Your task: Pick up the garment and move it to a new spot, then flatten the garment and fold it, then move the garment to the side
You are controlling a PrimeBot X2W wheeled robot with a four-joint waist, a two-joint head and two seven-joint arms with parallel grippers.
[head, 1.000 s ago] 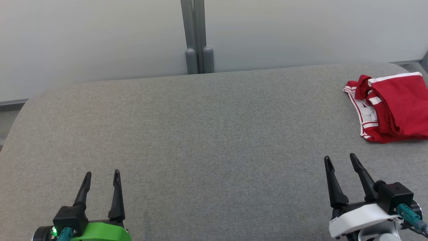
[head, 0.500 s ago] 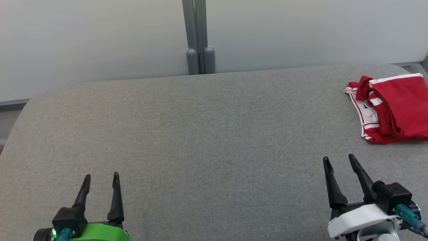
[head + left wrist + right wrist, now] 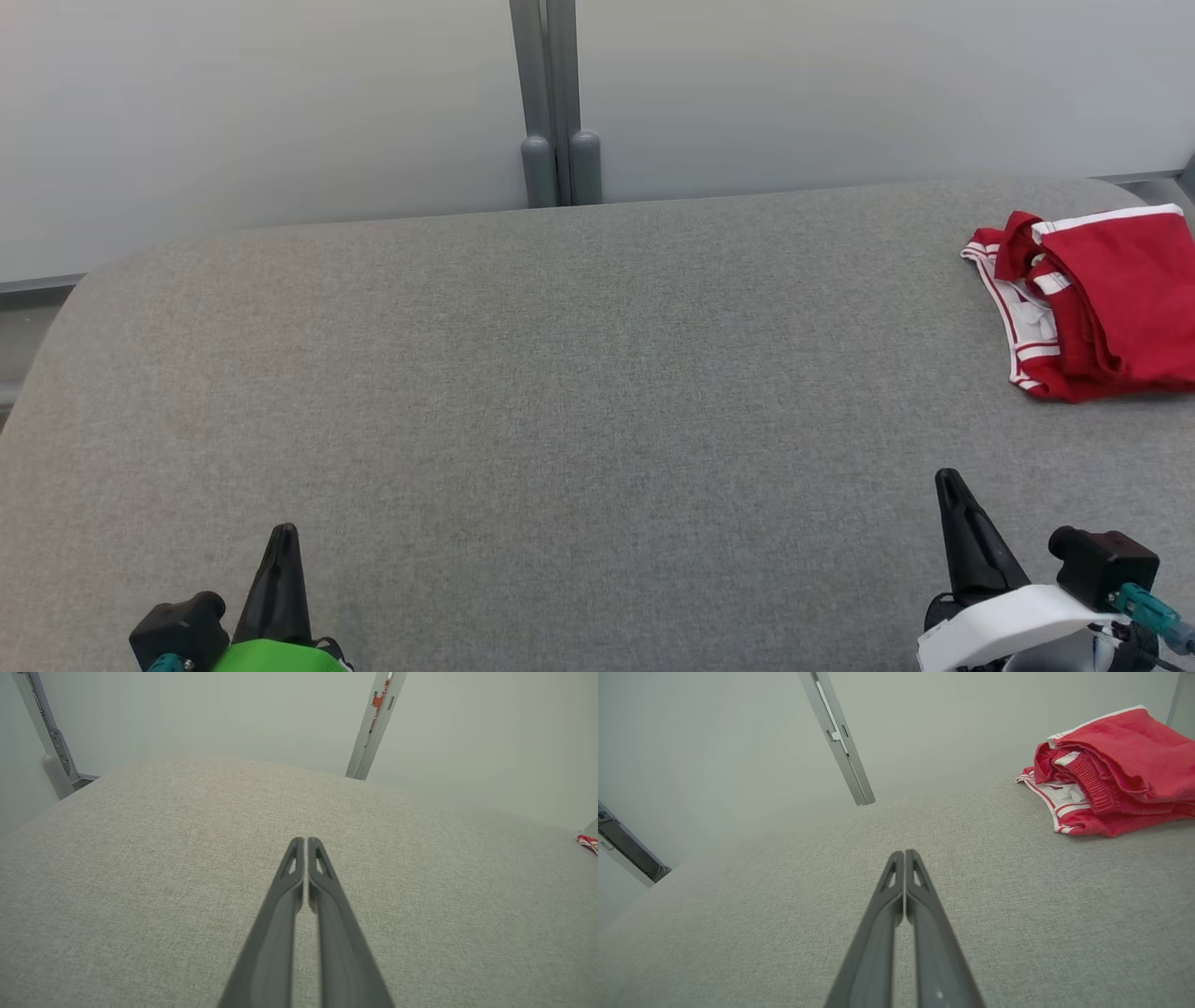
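The garment (image 3: 1102,299) is a folded red piece with white striped trim, lying at the far right of the grey padded table (image 3: 579,373); it also appears in the right wrist view (image 3: 1111,774), up and to the right of the fingers, and as a red sliver (image 3: 588,843) in the left wrist view. My right gripper (image 3: 950,481) is shut and empty near the front right, well short of the garment. At the front left my left gripper (image 3: 283,534) is shut and empty too. Both wrist views show fingertips pressed together (image 3: 302,841) (image 3: 904,853).
Pale wall panels stand behind the table, joined by a grey upright post (image 3: 551,103). The table's rounded left edge (image 3: 56,317) drops off to the floor. The garment reaches the right border of the head view.
Both grippers have gone from open to shut and drawn back toward the bottom of the head view. The garment has stayed where it was.
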